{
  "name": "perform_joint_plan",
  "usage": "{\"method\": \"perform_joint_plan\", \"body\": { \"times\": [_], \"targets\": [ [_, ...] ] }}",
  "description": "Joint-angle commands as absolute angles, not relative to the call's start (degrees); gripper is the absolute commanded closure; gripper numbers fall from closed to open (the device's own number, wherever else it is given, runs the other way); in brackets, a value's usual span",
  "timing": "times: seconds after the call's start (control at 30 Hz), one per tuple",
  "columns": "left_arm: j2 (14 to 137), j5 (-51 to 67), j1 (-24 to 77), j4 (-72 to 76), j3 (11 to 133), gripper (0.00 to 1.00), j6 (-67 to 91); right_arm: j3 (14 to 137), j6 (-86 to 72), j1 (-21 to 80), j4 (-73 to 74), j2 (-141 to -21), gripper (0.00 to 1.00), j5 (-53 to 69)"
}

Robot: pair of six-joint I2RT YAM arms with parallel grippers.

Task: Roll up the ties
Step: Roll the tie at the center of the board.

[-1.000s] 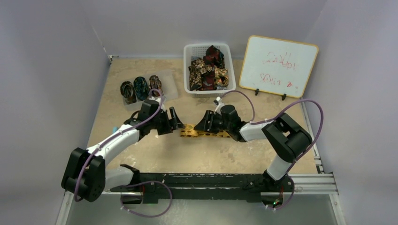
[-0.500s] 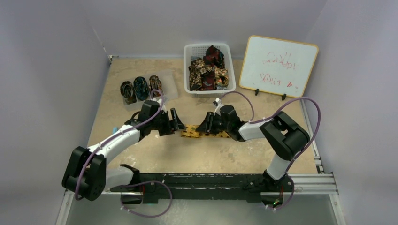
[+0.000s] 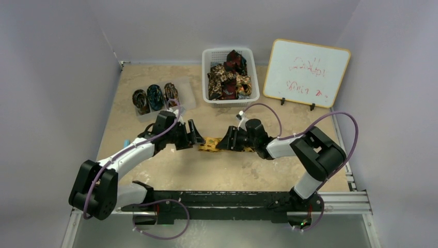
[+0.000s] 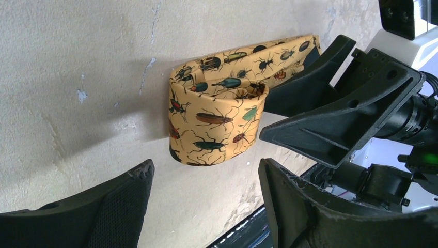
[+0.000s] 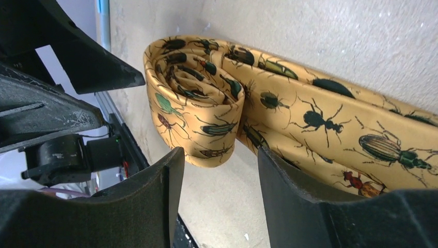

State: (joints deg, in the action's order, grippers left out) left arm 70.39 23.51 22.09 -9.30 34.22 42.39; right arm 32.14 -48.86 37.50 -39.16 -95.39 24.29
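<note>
- Your yellow tie [image 3: 209,144] lies in the middle of the table [image 3: 232,173], between the two claws. It has little bugs printed on it.
- One end of it is wound up fat and round. The rest lies flat and runs off under the right arm.
- Your left claw [image 3: 195,135] is let go. Its two fingers stand wide apart with nothing between them. The wound-up end sits just past its tips.
- The left arm has stayed where it was a second ago.
- Your right claw [image 5: 219,152] is loose too, with its fingers apart. The wound-up end sits just ahead of its tips.
- One right fingertip may be touching the wound-up end, but the view is too tight to be sure.
- Since a second ago the right arm has slid a little toward the near edge of the table. Its purple cable now loops a bit lower.
- The wound-up end is in about the same spot as before.
- More ties [image 3: 227,80] sit piled in the white basket [image 3: 227,50] at the back.
- Three rolled ties [image 3: 155,96] stand in a row at the back left.
- A whiteboard [image 3: 306,72] with red scribbles stands to the right of the basket.
</note>
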Motion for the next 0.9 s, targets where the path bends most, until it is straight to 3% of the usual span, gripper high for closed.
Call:
{"method": "perform_joint_plan", "body": {
  "times": [0.0, 0.53, 0.87],
  "targets": [
    [71.3, 24.8, 21.6, -6.7, 33.6, 0.28, 42.3, 31.6, -50.4, 37.6, -42.7, -96.4, 0.43, 26.8],
    [74.7, 26.2, 21.6, -4.5, 33.5, 0.31, 42.6, 38.7, -48.2, 37.6, -37.9, -99.6, 0.70, 28.2],
    [74.7, 25.2, 21.6, -3.0, 32.6, 0.31, 43.1, 41.3, -46.8, 37.4, -35.6, -102.4, 0.72, 27.0]
  ]
}}
